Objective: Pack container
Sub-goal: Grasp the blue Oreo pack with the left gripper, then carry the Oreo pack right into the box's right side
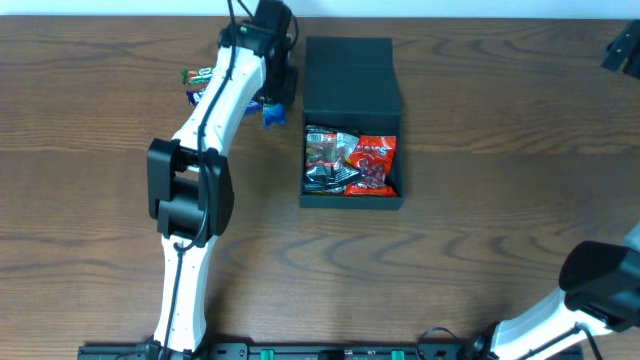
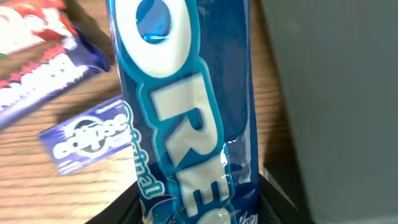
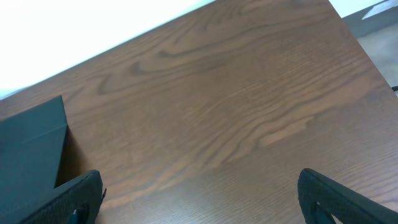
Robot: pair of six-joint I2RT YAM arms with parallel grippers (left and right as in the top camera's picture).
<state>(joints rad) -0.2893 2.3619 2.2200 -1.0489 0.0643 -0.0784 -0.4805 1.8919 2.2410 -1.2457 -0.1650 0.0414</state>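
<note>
The container [image 1: 350,120] is a dark teal-black box in the middle of the table, its flap lid [image 1: 348,62] open toward the far side. Inside it lie a black-and-silver snack packet [image 1: 325,160] and a red one [image 1: 373,162]. My left gripper [image 1: 276,92] stands just left of the box, shut on a blue Oreo packet [image 2: 186,124] [image 1: 273,116], whose end shows below the jaws. The box's dark wall [image 2: 342,93] fills the right of the left wrist view. My right gripper [image 3: 199,199] is open over bare wood, with nothing between its fingers.
Left of the held packet lie a blue Eclipse gum pack [image 2: 87,140], a purple bar [image 2: 43,78] and a red-and-white packet [image 2: 25,18]. In the overhead view these snacks [image 1: 200,80] sit on the far side, left of the box, beside my left arm. The right arm's base [image 1: 590,290] is at the near right.
</note>
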